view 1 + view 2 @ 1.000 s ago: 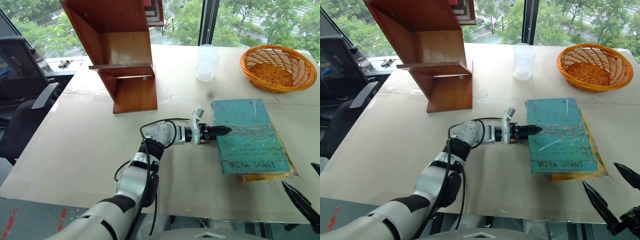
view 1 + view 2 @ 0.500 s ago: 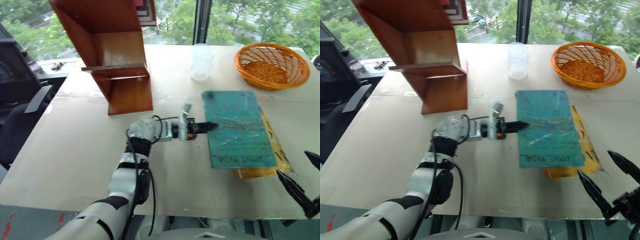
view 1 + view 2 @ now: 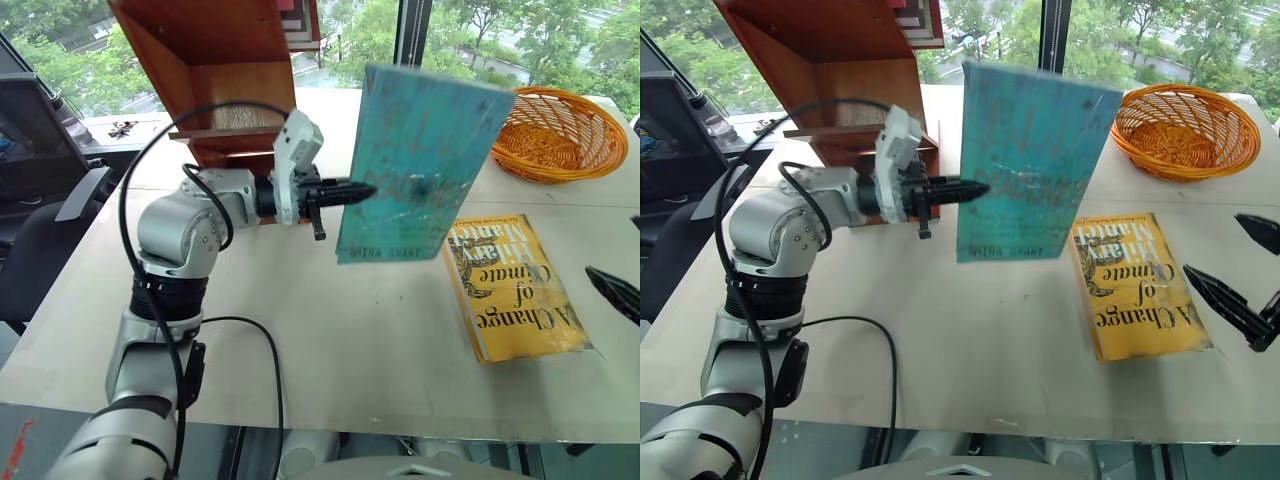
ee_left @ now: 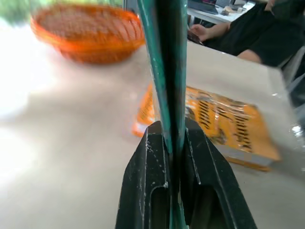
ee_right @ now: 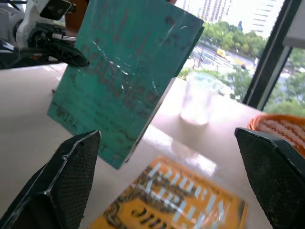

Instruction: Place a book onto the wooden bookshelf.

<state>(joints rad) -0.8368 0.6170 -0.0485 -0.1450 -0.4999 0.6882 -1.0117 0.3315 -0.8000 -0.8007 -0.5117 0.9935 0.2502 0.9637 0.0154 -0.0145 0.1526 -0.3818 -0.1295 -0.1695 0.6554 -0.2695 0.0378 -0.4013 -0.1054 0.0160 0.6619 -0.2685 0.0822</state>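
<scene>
The teal-green book point(image 3: 420, 165) hangs upright in the air above the table, its worn cover facing me. My left gripper point(image 3: 362, 190) is shut on the book's left edge; in the left wrist view its black fingers point(image 4: 147, 186) clamp the thin book point(image 4: 167, 67) edge-on. The reddish-brown wooden bookshelf point(image 3: 215, 70) stands at the back left, just behind that arm. My right gripper point(image 3: 1240, 270) is open at the right edge of the table, nothing between its fingers point(image 5: 71, 176); the book point(image 5: 124, 76) shows ahead of it.
A yellow book point(image 3: 510, 285) titled "A Change of Climate" lies flat on the table point(image 3: 300, 330), where the teal book lay. An orange wicker basket point(image 3: 555, 125) sits at the back right. A clear plastic cup point(image 5: 198, 98) stands behind the raised book. A black office chair point(image 3: 50, 230) is at the left.
My left gripper closed on the teal book's edge, lifted it off the yellow book and rolled it from flat to upright. The right gripper rose a little.
</scene>
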